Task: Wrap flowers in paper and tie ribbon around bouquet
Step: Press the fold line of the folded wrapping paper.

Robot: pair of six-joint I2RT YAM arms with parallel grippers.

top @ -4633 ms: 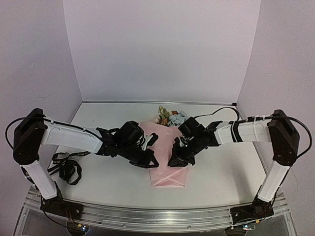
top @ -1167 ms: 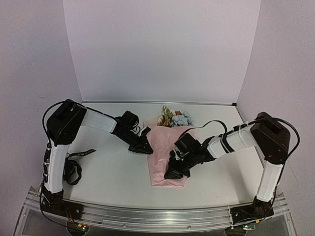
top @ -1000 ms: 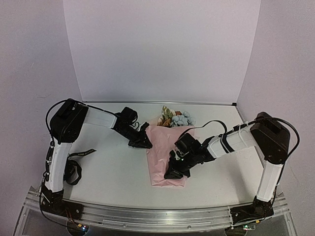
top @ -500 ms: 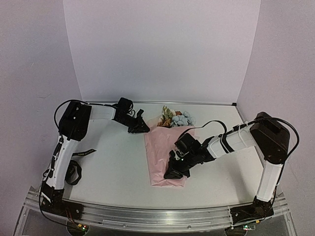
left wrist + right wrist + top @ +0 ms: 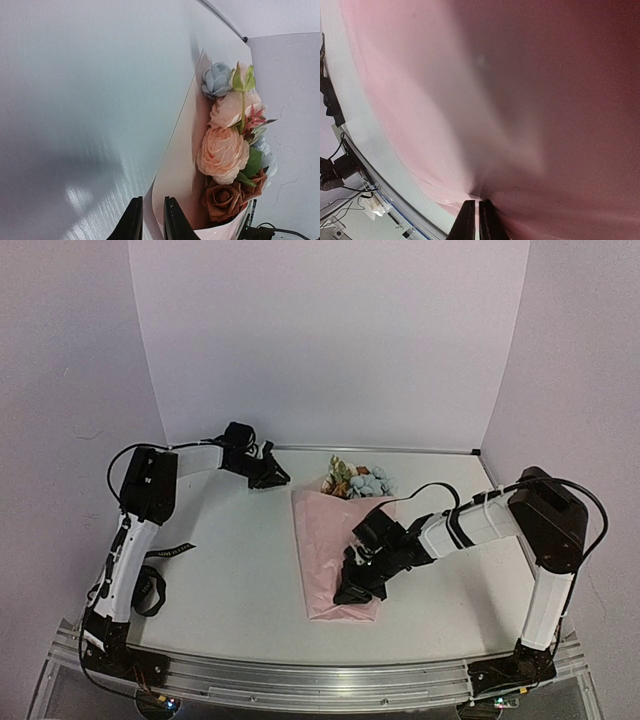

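Right claw (image 5: 476, 202): pinched shut on paper (image 5: 470, 100) at bouquet (image 5: 335, 540) foot. Left claw (image 5: 151, 200): narrow gap, empty, far-left of bouquet. Flowers (image 5: 358, 480) wrapped. Ribbon (image 5: 150, 585): well left, untied.

On the table (image 5: 230, 540), the bouquet (image 5: 322, 575) lies centrally, the flowers (image 5: 358, 480) at its far end, the right gripper (image 5: 346, 595) on the paper (image 5: 318, 530) nearer, the ribbon (image 5: 165, 552) far left.

High rear view over whole table (image 5: 230, 570); wrist views low and close on the paper (image 5: 322, 540).
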